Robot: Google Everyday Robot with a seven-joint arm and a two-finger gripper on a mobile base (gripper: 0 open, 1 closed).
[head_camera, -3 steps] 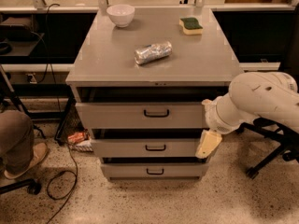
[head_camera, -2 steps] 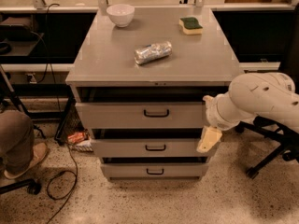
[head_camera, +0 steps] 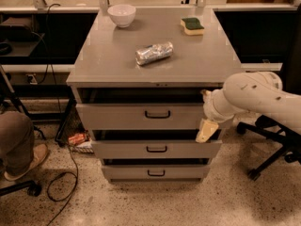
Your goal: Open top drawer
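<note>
The top drawer [head_camera: 117, 117] is the widest grey front of the three, with a small black bar handle [head_camera: 157, 114] at its centre. A dark gap shows above it under the cabinet top [head_camera: 108, 65]. Two narrower drawers sit below it [head_camera: 122, 149] [head_camera: 122, 172]. My gripper [head_camera: 207, 130], cream-coloured at the end of a white arm [head_camera: 254, 95], hangs in front of the top drawer's right end, right of the handle and apart from it. It holds nothing that I can see.
On the cabinet top are a white bowl [head_camera: 122, 14], a green-and-yellow sponge [head_camera: 193, 26] and a silver can lying on its side. An office chair base [head_camera: 270, 157] stands at the right. A person's leg and shoe [head_camera: 19, 147] and a black cable [head_camera: 66, 182] are at the left.
My gripper has moved toward the cabinet, to the lower right edge of the top drawer. The drawers have not moved.
</note>
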